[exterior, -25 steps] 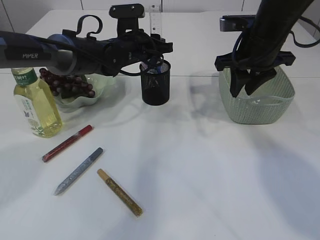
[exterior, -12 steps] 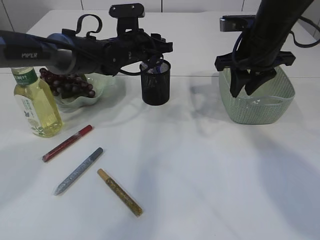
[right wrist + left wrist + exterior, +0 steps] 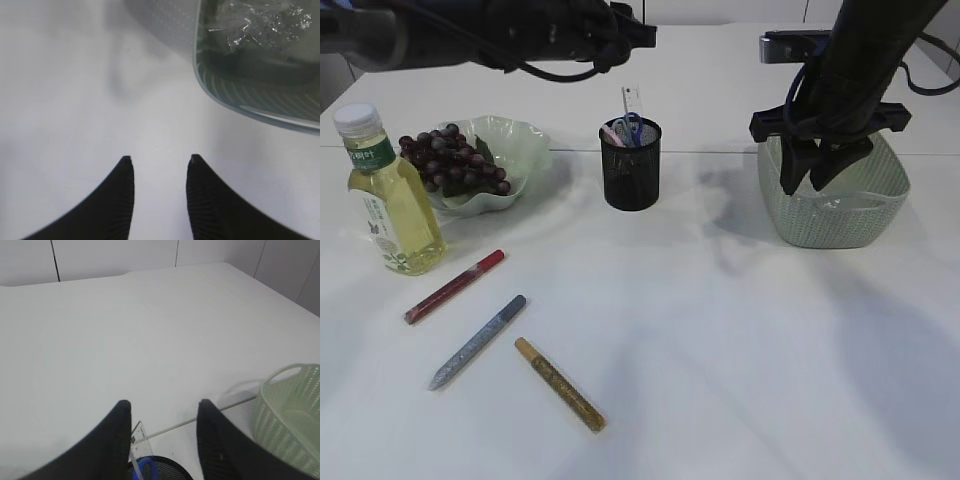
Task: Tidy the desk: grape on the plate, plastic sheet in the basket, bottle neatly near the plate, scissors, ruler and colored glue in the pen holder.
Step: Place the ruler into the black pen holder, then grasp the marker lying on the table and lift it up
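Note:
Purple grapes (image 3: 450, 163) lie on the pale green plate (image 3: 525, 150), and the bottle (image 3: 382, 205) of yellow liquid stands upright to its front left. The black mesh pen holder (image 3: 630, 170) holds the clear ruler (image 3: 631, 100) and blue-handled scissors (image 3: 633, 128). Red (image 3: 455, 286), silver (image 3: 478, 341) and gold (image 3: 560, 384) colored glue sticks lie on the table. The crumpled plastic sheet (image 3: 260, 22) lies in the green basket (image 3: 835, 210). My left gripper (image 3: 164, 402) hangs open and empty high above the ruler (image 3: 140, 437). The right gripper (image 3: 803, 187) is open and empty over the basket's left rim.
The left arm (image 3: 520, 30) stretches along the top of the exterior view, above plate and holder. The right arm's dark body rises over the basket (image 3: 295, 415). White table lies between the glue sticks and the basket.
My left gripper has risen from the pen holder's mouth to well above it, leaving the ruler standing in the holder. The right arm has not moved.

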